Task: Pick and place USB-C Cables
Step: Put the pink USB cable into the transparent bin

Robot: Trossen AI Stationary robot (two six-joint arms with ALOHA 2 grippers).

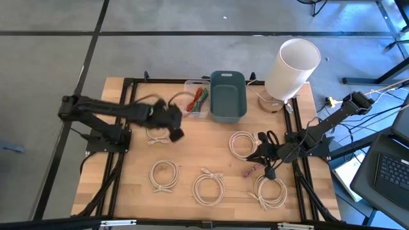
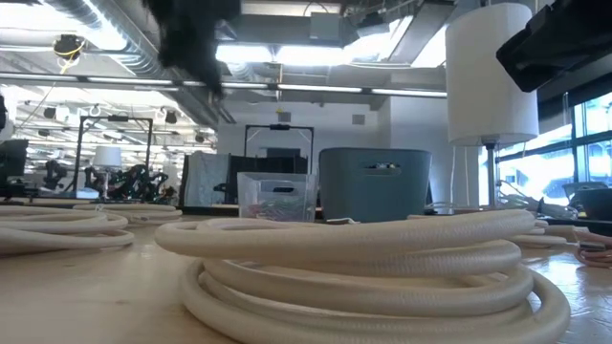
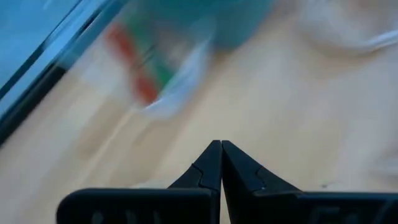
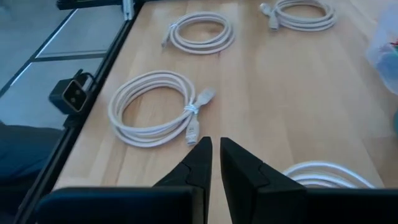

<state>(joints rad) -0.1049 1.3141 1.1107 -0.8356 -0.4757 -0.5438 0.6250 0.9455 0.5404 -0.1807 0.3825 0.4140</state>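
Note:
Several cream-white cable coils lie flat on the wooden table: (image 1: 165, 174), (image 1: 209, 187), (image 1: 243, 144), (image 1: 270, 190), and one (image 1: 153, 133) partly under my left arm. A green and a red bundle (image 1: 198, 98) lie in a clear box. A small purple and pinkish bundle (image 1: 249, 171) rests on the table. My left gripper (image 1: 174, 124) (image 3: 221, 144) hangs shut and empty above the table near the clear box. My right gripper (image 1: 262, 154) (image 4: 216, 142) is shut and empty, raised between two coils (image 4: 155, 109) (image 4: 326, 174).
A blue-grey bin (image 1: 228, 96) stands at the far edge beside the clear box (image 1: 192, 96). A white cylindrical lamp (image 1: 292, 69) stands on a round wooden base at the far right corner. A black frame (image 1: 121, 153) runs along the table's sides. A laptop (image 1: 390, 169) sits off to the right.

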